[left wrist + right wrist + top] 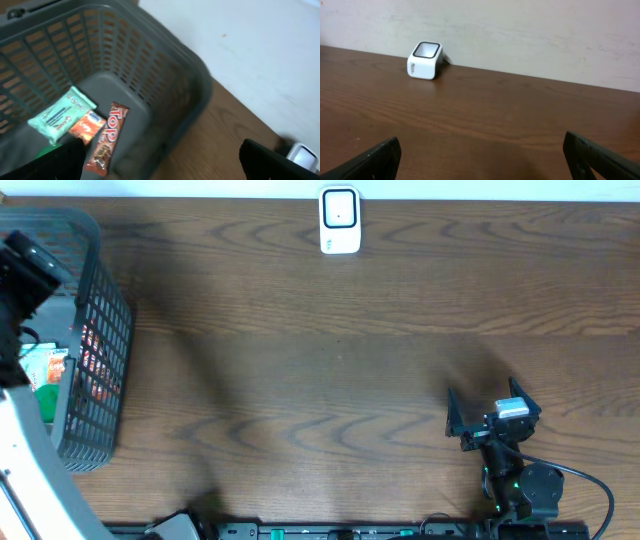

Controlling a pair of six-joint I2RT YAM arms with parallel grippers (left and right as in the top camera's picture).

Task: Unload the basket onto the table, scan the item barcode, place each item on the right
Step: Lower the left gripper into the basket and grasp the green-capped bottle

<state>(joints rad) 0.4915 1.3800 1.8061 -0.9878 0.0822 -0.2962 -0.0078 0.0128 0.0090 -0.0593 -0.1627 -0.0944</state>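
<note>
In the left wrist view, a grey mesh basket [165,65] holds a red "Top" chocolate bar [107,140], a small orange packet [87,127] and a mint-green packet [62,112]. My left gripper [162,165] hangs open above the basket, with nothing between its fingers. The white barcode scanner [340,220] stands at the table's far edge, and the right wrist view shows this scanner [425,60] too. My right gripper [493,415] is open and empty, low over the table at the front right, facing the scanner.
The basket [95,330] stands at the table's left edge, with the left arm [25,270] over it. A pale wall runs behind the scanner. Brown wooden tabletop [330,370] stretches between basket, scanner and right gripper.
</note>
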